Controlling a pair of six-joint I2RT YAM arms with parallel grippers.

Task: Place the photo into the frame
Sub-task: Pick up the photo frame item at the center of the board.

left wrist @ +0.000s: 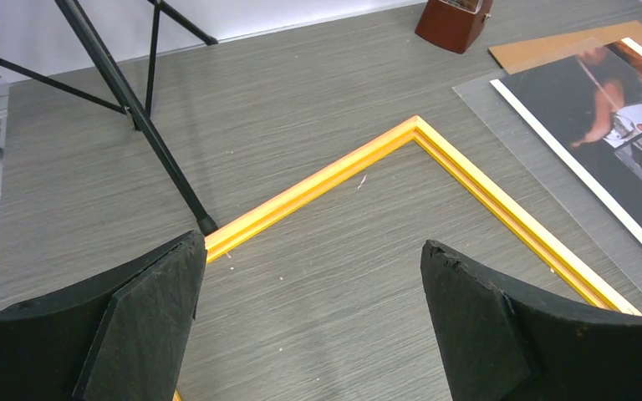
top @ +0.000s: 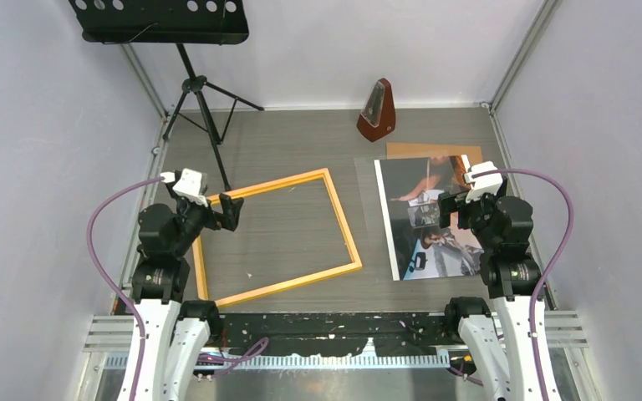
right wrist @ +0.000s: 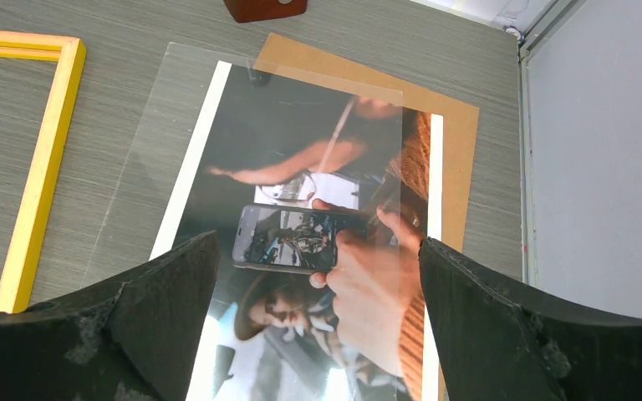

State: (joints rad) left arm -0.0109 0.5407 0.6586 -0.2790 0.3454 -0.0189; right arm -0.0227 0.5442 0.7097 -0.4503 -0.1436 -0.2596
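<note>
The frame [top: 344, 221] of thin yellow strips lies flat on the table, left of centre, with only grey table inside it. The photo [top: 418, 180], dark with a white border, lies to its right, showing a hand with a phone [right wrist: 301, 150]. My left gripper [top: 230, 210] hovers open over the frame's far-left part, nothing between its fingers [left wrist: 313, 242]. Over the photo's near half my right gripper [top: 445, 209] hangs open and empty [right wrist: 318, 241].
A clear sheet [right wrist: 159, 125] lies over most of the photo, and a brown backing board [right wrist: 460, 134] pokes out beneath at the far right. A metronome [top: 377, 110] stands at the back. A music stand's tripod [top: 201, 109] has one foot [left wrist: 207, 224] touching the frame's far edge.
</note>
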